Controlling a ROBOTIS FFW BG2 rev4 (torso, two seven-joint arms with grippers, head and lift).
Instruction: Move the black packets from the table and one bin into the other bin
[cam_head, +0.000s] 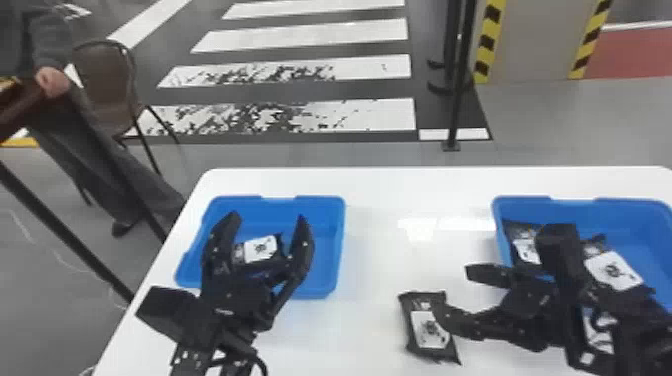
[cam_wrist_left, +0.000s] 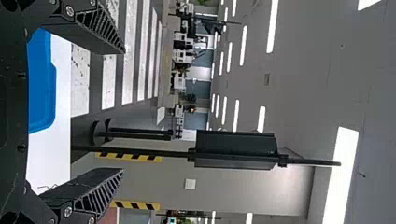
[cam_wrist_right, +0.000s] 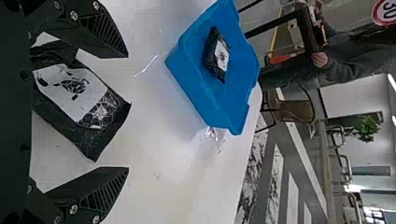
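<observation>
My left gripper is open in front of and over the left blue bin, where a black packet lies seen between its fingers. My right gripper is open beside the black packet on the table, one finger overlapping that packet's edge. In the right wrist view the table packet lies between the open fingers of that gripper. Several packets, one of them a packet with a white label, lie in the right blue bin, partly behind my right arm. The left gripper holds nothing in the left wrist view.
Both bins stand on a white table, the table packet between them and nearer the front. Beyond the far edge are a black post and a chair on the floor.
</observation>
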